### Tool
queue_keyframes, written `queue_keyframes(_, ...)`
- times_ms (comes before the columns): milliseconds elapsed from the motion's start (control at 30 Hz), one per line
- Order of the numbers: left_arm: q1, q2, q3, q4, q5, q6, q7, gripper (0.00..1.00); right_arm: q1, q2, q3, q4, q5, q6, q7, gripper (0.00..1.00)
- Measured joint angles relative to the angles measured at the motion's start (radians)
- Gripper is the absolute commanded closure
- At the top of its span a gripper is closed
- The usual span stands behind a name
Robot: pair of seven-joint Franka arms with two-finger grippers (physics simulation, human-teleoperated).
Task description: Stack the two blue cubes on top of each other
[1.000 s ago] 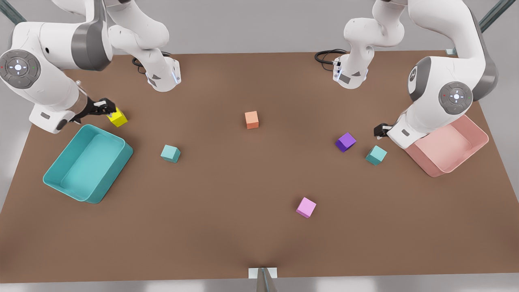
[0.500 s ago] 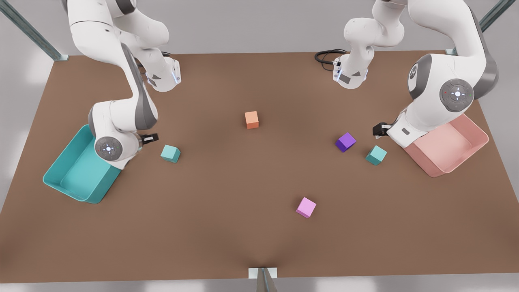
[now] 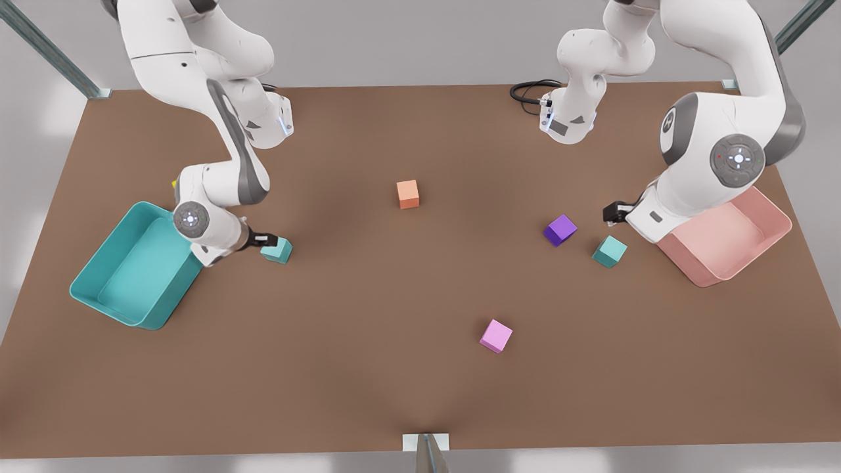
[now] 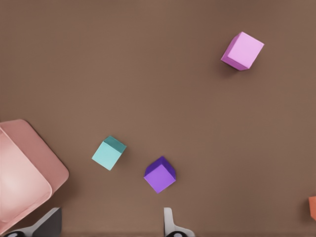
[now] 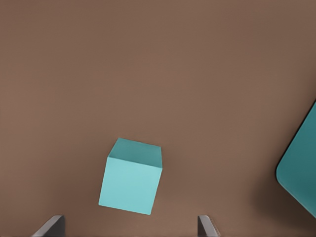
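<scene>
Right pincer over a cube

Now the right pincer (image 3: 266, 239), fingers spread, hovers at one small matte teal cube (image 3: 276, 249) beside the teal open bin (image 3: 105, 299). Left pincer (image 3: 612, 211), spread, waits near the other teal cube (image 3: 610, 251) on the brown table (image 3: 394, 368).

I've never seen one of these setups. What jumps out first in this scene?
Two big white arms lean over a brown table scattered with small coloured cubes. The right tool, open, hangs just above a teal cube beside a teal bin at the front view's left. The left tool, open, waits near the second teal cube and a pink bin.
</scene>
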Motion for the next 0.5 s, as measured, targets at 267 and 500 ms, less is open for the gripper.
queue_keyframes(267, 0.004, 0.002, 0.000, 0.000, 0.000, 0.000, -0.002, 0.00, 0.002, 0.022, 0.003, -0.094, 0.000, 0.217, 0.135, 0.00)
queue_keyframes(500, 0.004, 0.009, 0.000, 0.000, 0.001, 0.000, -0.004, 0.00, 0.004, 0.067, 0.005, -0.099, -0.002, 0.272, 0.212, 0.00)
